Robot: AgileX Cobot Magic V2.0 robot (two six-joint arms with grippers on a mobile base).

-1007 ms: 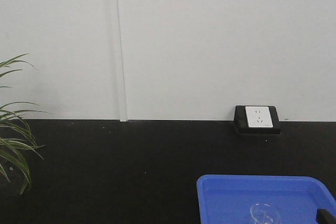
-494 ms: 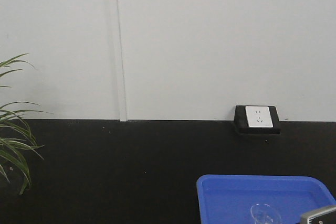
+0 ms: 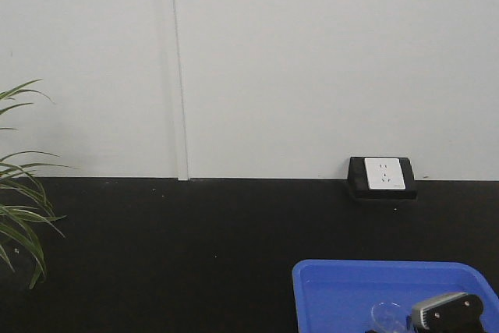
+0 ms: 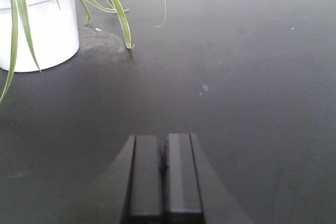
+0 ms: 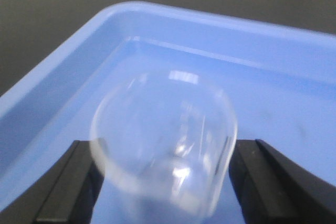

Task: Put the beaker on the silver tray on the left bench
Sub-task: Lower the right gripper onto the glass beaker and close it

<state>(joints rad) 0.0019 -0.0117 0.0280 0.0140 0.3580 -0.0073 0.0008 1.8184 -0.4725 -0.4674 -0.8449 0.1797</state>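
- Beaker (image 5: 163, 124) sits inside blue tray (image 5: 52, 103), rim close by, our right hand (image 5: 165, 153) spread around it
- Only left wrist view shows our left hand (image 4: 164, 150) pressed together over open worktop (image 4: 252, 77)

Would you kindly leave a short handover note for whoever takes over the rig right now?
Left gripper: shut, empty, over the black benchtop near the plant in a white pot.
Right gripper: fingers flank the small clear glass beaker in the blue plastic tray; contact unclear through blur.
Done: approach only. Left: grip, lift, carry to the silver tray, which is out of view.
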